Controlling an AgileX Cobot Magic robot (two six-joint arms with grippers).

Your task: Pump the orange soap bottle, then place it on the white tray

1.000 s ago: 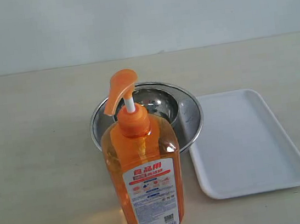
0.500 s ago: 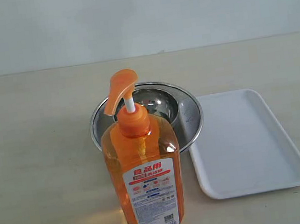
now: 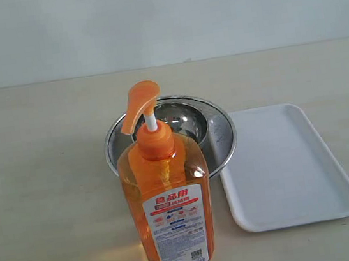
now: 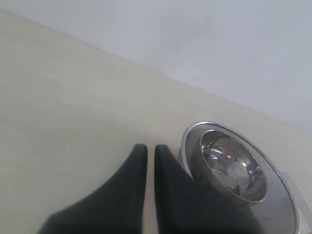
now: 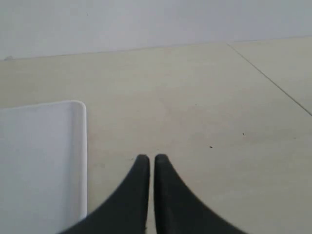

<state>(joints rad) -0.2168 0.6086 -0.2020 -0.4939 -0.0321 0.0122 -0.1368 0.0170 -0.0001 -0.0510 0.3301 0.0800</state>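
Near the front of the desk, the orange soap bottle stands upright, just in front of a round steel bowl. Its pump head sits raised, with the white stem showing. Beside the bowl, toward the desk's right edge, the white tray lies bare. I see my left end effector with its jaws together over bare desk near the bowl. My right end effector is likewise closed on nothing, near the tray's rim. I judge that neither step is begun: pumping and placing are both left to do.
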